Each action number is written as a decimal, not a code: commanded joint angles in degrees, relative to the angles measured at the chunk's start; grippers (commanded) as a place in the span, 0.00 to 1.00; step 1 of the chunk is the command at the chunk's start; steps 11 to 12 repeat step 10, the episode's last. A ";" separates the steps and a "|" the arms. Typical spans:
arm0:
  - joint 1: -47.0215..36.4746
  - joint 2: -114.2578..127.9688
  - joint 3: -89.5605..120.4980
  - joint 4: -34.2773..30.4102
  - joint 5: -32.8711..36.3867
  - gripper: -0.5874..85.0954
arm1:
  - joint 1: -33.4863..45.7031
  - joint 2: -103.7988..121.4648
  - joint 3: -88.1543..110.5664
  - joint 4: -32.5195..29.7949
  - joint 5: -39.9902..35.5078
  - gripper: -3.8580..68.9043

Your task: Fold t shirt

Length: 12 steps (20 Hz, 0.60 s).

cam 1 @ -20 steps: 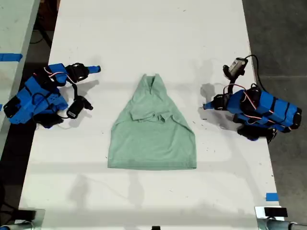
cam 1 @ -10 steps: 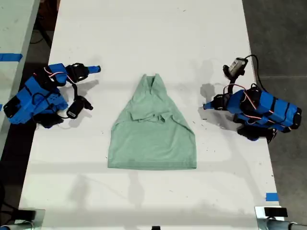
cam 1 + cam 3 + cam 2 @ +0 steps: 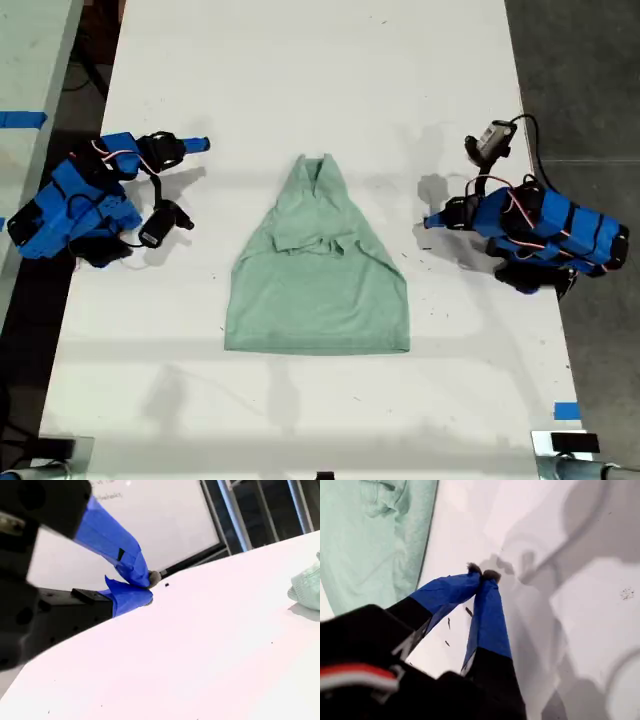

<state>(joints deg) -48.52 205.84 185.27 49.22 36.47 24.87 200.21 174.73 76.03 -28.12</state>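
You can see the t shirt (image 3: 318,275) lying flat in the middle of the white table (image 3: 300,80). It is partly folded: the wide straight hem is toward the bottom of the exterior view, and the cloth narrows to a point toward the top. There are some wrinkles near its middle.

My first gripper (image 3: 428,222) is at the exterior view's right, near the edge of the shirt on that side but not touching it. Its blue fingers point toward the cloth. In the first wrist view its tips (image 3: 482,573) are pressed together with nothing between them, and the shirt (image 3: 365,545) lies just beyond them.

My second gripper (image 3: 203,145) is at the exterior view's left, well apart from the shirt. Its tips (image 3: 149,587) are also together and hold nothing. Only a small corner of the shirt (image 3: 307,587) shows in the second wrist view.
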 commanded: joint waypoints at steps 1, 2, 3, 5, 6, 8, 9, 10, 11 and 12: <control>-0.97 0.35 1.05 0.18 -1.14 0.00 | -0.62 0.70 2.81 0.35 0.97 0.07; -0.97 0.35 1.05 0.18 -1.23 0.00 | -0.79 0.70 2.81 0.35 1.05 0.07; -0.97 0.35 1.05 0.18 -1.23 0.00 | -0.79 0.70 2.81 0.35 1.14 0.07; -0.97 0.35 1.05 0.18 -1.23 0.00 | -0.62 0.70 2.81 0.35 1.05 0.07; -0.97 0.35 1.05 0.18 -1.23 0.00 | -0.62 0.70 2.81 0.35 1.14 0.06; -0.97 0.35 1.05 0.18 -1.23 0.00 | -0.62 0.70 2.81 0.44 1.23 0.06; -0.97 0.35 1.05 0.18 -1.23 0.00 | -0.62 0.70 2.81 0.44 1.14 0.06; -0.97 0.35 1.05 0.18 -1.14 0.00 | -0.62 0.70 2.81 0.44 1.14 0.06; -0.97 0.35 1.05 0.18 -1.14 0.00 | -0.62 0.70 2.81 0.44 1.14 0.06; -0.97 0.35 1.05 0.18 -1.14 0.00 | -0.62 0.70 2.81 0.44 1.14 0.06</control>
